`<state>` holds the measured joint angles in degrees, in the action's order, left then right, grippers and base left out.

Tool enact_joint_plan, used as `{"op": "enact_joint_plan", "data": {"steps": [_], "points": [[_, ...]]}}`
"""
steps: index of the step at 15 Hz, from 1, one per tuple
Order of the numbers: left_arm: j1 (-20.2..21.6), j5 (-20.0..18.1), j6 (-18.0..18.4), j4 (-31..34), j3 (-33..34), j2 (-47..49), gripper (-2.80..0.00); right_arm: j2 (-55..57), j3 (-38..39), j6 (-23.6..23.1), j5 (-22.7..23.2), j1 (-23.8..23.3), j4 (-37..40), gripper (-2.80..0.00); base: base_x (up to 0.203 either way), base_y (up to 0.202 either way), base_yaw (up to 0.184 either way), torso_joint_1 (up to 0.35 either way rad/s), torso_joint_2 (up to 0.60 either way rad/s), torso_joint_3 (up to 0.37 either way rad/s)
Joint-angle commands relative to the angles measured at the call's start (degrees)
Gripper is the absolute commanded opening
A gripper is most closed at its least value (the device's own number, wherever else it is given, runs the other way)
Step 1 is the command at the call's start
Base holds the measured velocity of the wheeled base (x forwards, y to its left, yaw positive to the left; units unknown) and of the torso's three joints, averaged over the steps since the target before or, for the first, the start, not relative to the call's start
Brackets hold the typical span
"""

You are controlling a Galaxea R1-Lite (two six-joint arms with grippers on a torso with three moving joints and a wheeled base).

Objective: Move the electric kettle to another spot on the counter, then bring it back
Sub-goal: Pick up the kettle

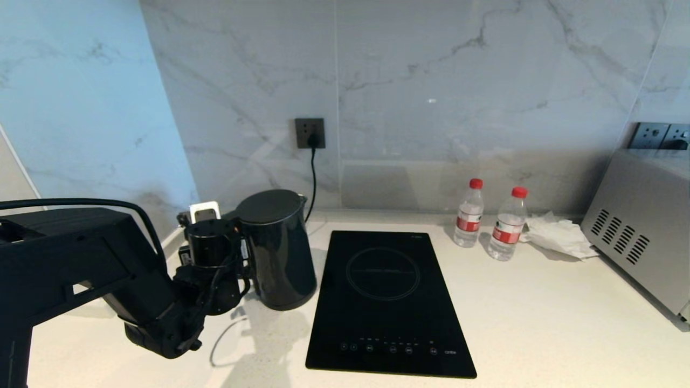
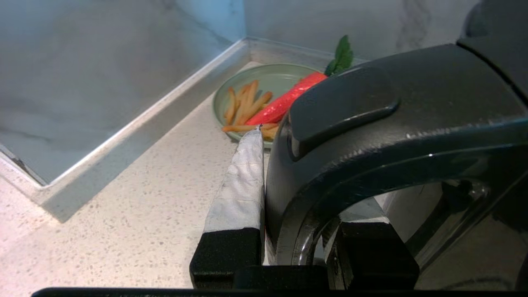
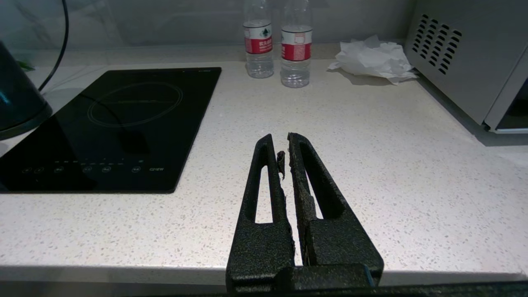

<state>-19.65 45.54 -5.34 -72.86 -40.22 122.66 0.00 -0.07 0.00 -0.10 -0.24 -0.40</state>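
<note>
The electric kettle (image 1: pixel 277 249) stands on the counter (image 1: pixel 539 323) at the far left, just left of the hob (image 1: pixel 388 302), apparently not yet moved. The left gripper (image 2: pixel 288 243) straddles the kettle's handle (image 2: pixel 371 136), fingers clenched on it from either side. The right gripper (image 3: pixel 286 156) hangs idle over the near counter edge, fingers together, holding nothing. My judgement: grasp made; lifting, relocating and returning all remain.
</note>
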Motion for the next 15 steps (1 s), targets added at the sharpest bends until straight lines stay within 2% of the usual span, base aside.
{"op": "enact_joint_plan", "data": {"steps": [1, 8, 15], "points": [[-0.3, 0.3, 0.0, -0.5, -0.4, -0.5, -2.8, 0.0, 0.0, 0.0, 0.0, 0.0, 0.0, -2.8, 0.0, 0.0, 0.0, 0.0, 0.0, 0.0], [-2.6, 0.3, 0.0, -0.4, -0.9, -2.2, -2.8, 0.0, 0.0, 0.0, 0.0, 0.0, 0.0, -2.8, 0.0, 0.0, 0.0, 0.0, 0.0, 0.0], [-2.9, 0.1, 0.0, 0.0, -1.8, -3.3, -2.8, 0.0, 0.0, 0.0, 0.0, 0.0, 0.0, -2.8, 0.0, 0.0, 0.0, 0.0, 0.0, 0.0]]}}
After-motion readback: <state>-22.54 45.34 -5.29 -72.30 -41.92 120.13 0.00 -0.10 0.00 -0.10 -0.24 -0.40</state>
